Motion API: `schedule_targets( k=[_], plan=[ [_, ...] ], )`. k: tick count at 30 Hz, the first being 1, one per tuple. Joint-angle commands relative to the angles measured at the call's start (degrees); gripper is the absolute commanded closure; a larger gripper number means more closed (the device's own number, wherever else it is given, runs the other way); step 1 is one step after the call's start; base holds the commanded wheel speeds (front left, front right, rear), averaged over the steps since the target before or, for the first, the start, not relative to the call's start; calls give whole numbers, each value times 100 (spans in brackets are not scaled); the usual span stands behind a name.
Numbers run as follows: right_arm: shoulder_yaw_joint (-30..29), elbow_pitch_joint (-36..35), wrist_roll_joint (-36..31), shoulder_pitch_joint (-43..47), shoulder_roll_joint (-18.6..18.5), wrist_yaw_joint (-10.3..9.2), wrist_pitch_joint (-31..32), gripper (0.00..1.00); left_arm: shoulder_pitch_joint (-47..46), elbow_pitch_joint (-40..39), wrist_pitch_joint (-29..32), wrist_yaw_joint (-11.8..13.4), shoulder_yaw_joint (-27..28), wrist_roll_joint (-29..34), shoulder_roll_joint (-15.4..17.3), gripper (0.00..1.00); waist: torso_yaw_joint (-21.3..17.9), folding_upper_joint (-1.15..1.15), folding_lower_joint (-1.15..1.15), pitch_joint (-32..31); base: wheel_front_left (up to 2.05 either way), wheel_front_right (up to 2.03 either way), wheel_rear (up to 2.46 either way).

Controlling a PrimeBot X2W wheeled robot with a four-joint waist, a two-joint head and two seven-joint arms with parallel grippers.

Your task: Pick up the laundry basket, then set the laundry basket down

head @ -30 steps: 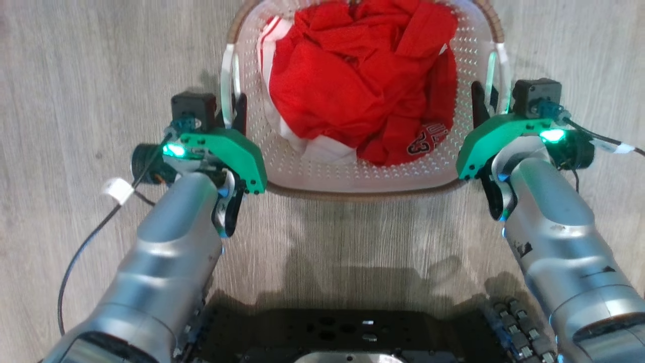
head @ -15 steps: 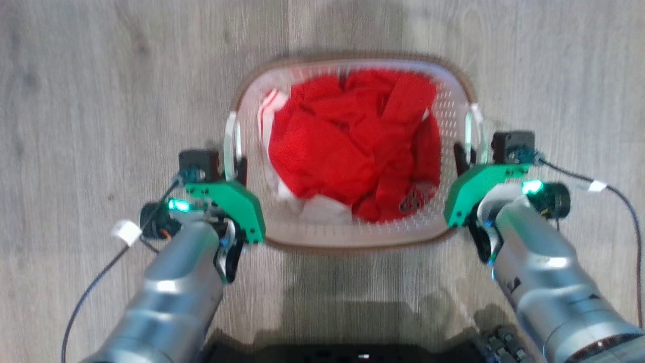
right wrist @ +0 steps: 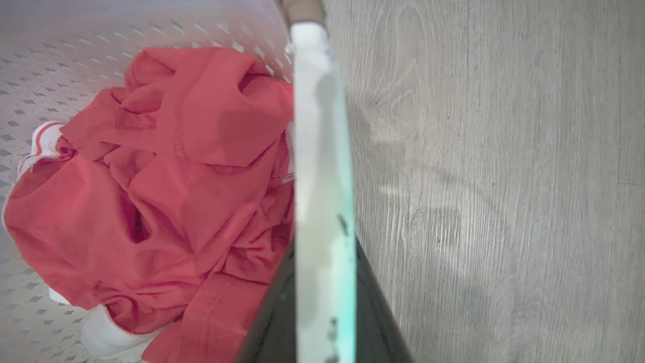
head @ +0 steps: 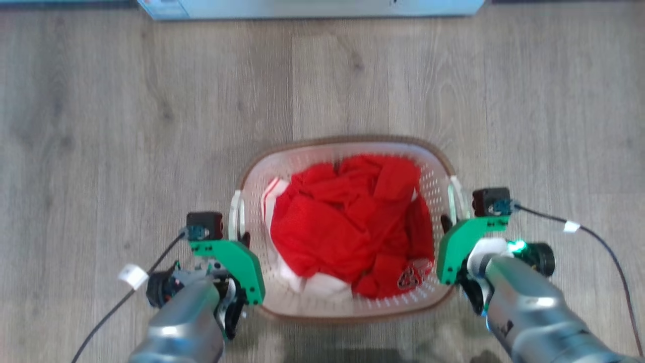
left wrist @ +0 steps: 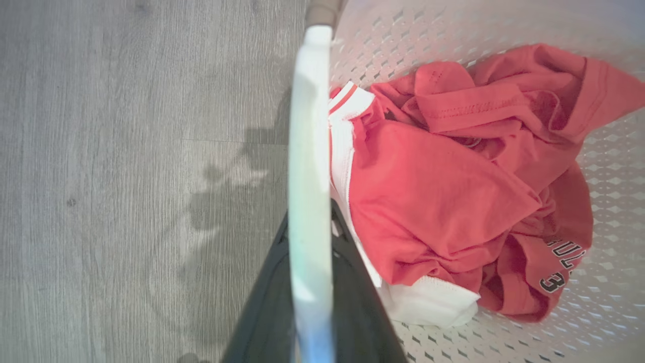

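The laundry basket (head: 347,141) sits low in the middle of the head view, over the grey wood-grain floor (head: 101,126) and between the two arms. Whether its base rests on the floor or hangs just above it I cannot tell. It is white with perforated walls and a brown rim band, and a heap of red clothing (head: 347,227) with white trim and some dark lettering fills it. The left end effector (head: 238,233) is clenched on the basket's left handle (left wrist: 310,151). In the left wrist view its two dark fingers (left wrist: 355,302) lie one on each side of the white strap, pressed against it, with the clothing just to the inside and bare floor to the outside. The right end effector (head: 450,222) grasps the right handle (right wrist: 322,151) the same way, its fingers (right wrist: 375,312) flanking the strap, which shows a greenish tint. Both green wrist housings sit just beside the basket's near corners. A dark cable (head: 108,315) with a white tag trails from the left wrist. The edge of a pale, box-like thing (head: 312,7) runs along the top of the head view, well apart from the basket.
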Motion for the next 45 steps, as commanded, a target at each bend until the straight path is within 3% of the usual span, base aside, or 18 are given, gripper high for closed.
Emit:
schedule_targets(
  k=[1, 14, 28, 45],
  plan=[
    [150, 9, 83, 291, -37, 7, 27, 100, 141, 29, -1, 37, 68, -80, 207, 100, 3, 0, 0, -245, 0, 0, 0],
    [847, 179, 900, 891, -37, 7, 499, 100, 639, 321, 336, 71, -404, -733, 207, 100, -101, 0, 0, -1210, 0, 0, 0],
    [1323, 273, 1343, 1252, -37, 7, 624, 100, 1065, 355, 324, 161, -736, -1031, 207, 100, -94, 0, 0, -1957, 0, 0, 0],
    [1820, 296, 1766, 1366, -37, 7, 563, 100, 1121, 550, 262, 86, -1010, -1232, 207, 100, -112, 0, 0, -2351, 0, 0, 0]
  ],
)
